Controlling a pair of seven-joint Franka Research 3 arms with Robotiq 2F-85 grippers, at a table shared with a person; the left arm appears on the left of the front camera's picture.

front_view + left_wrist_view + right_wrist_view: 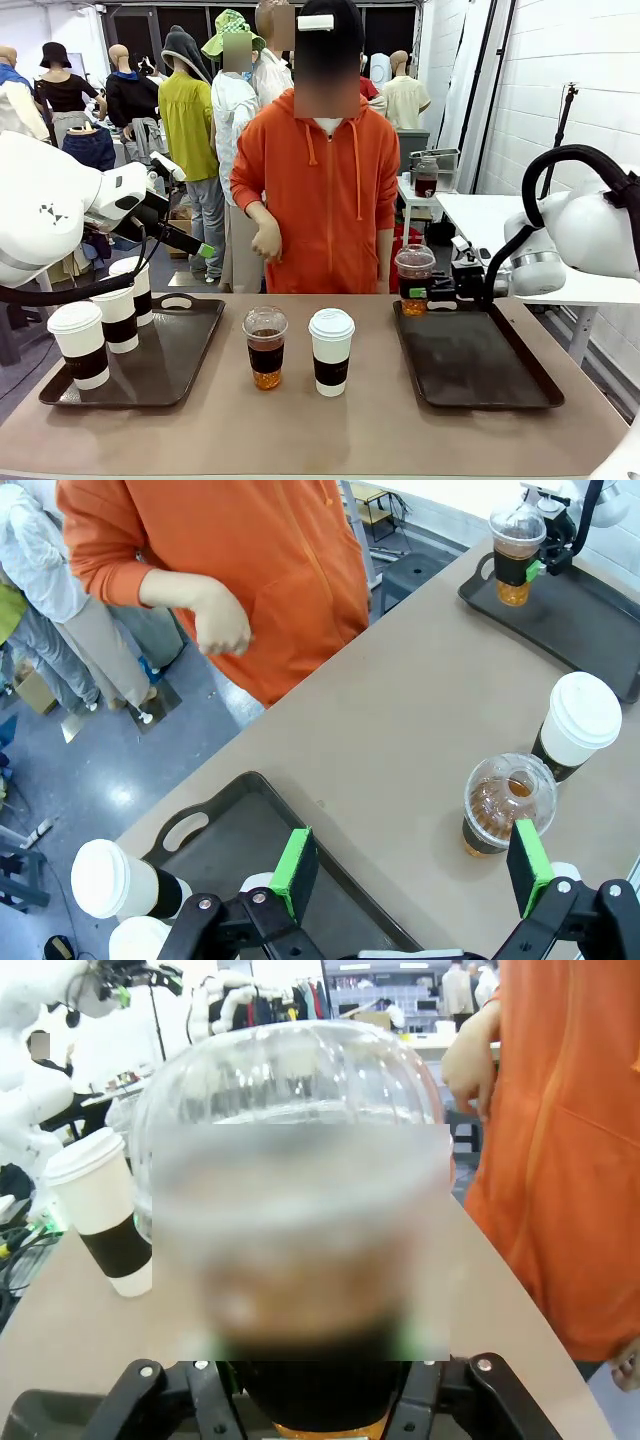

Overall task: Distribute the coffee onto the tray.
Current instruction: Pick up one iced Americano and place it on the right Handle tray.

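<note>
Table (330, 430) carries two dark trays. The left tray (170, 362) lies below your left gripper (410, 872), the right tray (480, 362) below your right gripper (432, 291).

Left gripper: jaws wide apart, nothing between them.

Right gripper: clamped on the held cup (414, 265), clear, at the right tray's far corner. You cannot tell whether it is resting or lifted.

Three white cups (80, 343) stand on the left tray. A clear cup (265, 347) and a lone white cup (331, 350) stand on bare table between your grippers.
</note>
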